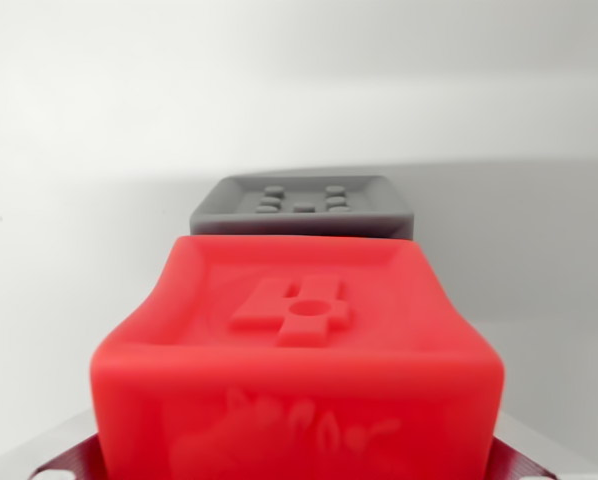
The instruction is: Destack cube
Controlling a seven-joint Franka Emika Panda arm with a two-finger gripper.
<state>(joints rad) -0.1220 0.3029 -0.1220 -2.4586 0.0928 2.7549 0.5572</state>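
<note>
A red cube (299,360) with a raised figure 4 on its top fills the lower middle of the wrist view, very close to the camera. Behind it, farther away and partly hidden by it, a grey cube (304,207) with raised marks on top rests on the white surface. Only two metal parts of my gripper show, one at the bottom left corner (49,462) and one at the bottom right (539,460), pressed against the red cube's sides. The fingertips are hidden by the red cube.
The white table surface (69,250) spreads out on both sides of the cubes and behind them, reaching the top edge of the view.
</note>
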